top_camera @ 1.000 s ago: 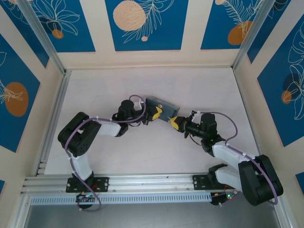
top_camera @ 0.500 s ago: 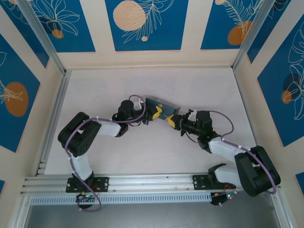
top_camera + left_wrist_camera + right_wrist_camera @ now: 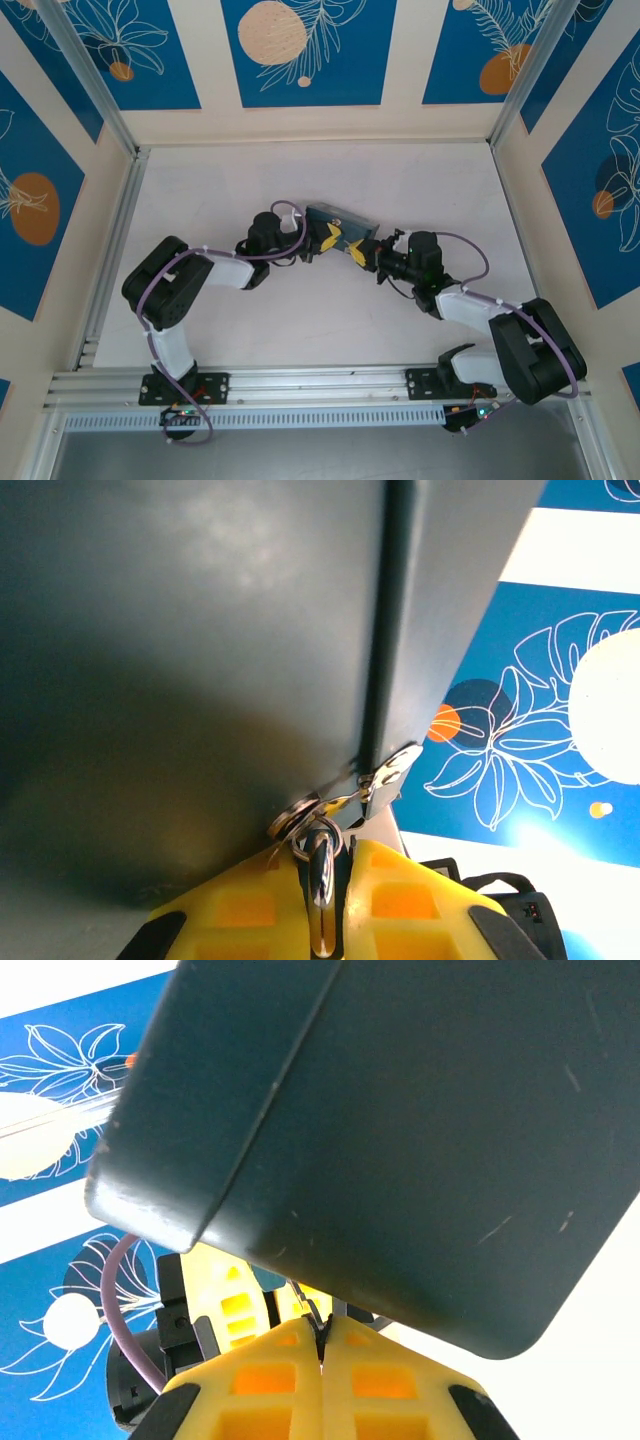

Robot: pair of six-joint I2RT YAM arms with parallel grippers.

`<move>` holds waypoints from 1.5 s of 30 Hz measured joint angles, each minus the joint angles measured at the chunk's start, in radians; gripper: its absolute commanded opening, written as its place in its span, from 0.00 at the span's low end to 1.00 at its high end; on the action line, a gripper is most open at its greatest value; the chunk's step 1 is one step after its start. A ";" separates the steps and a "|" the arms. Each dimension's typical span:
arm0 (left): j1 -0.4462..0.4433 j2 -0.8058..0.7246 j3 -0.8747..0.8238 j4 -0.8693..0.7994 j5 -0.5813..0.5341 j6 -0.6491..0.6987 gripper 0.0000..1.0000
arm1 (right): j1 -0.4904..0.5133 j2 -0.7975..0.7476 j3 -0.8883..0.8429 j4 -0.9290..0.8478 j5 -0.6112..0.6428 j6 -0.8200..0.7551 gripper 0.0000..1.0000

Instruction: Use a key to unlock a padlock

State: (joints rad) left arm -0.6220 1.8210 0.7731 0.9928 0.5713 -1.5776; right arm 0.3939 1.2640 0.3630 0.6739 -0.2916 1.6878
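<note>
A dark-blue box lies mid-table between both grippers. Its dark side looms over the left wrist view (image 3: 200, 630) and the right wrist view (image 3: 400, 1110). My left gripper (image 3: 326, 240) presses against its left side, shut on the small metal padlock (image 3: 320, 875). The padlock's shackle goes through the box's latch, with a ring and a small metal tag (image 3: 390, 770) hanging beside it. My right gripper (image 3: 360, 254) sits at the box's near right corner, its yellow fingers closed together under the box (image 3: 322, 1328); a dark sliver at their tips is unidentifiable.
The white table (image 3: 230, 180) is boxed in by blue-and-cream patterned walls, with an aluminium rail (image 3: 300, 380) along the near edge. The left gripper's yellow fingers (image 3: 232, 1310) appear just beyond the right gripper's tips, so the two grippers are very close.
My right gripper has slid left and a little farther away, closing up against the box's near right corner. The left arm and the box have stayed put.
</note>
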 measured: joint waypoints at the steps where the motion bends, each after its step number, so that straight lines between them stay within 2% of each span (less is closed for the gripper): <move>1: 0.000 0.000 0.000 0.001 0.000 -0.003 0.00 | 0.000 0.003 0.002 0.000 0.001 0.000 0.00; 45: -0.003 0.000 -0.004 0.017 -0.031 -0.011 0.00 | 0.006 0.088 0.080 0.011 -0.007 -0.012 0.00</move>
State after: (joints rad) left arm -0.6247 1.8210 0.7692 1.0096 0.5407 -1.5890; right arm 0.4000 1.3521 0.4431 0.6853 -0.2985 1.6760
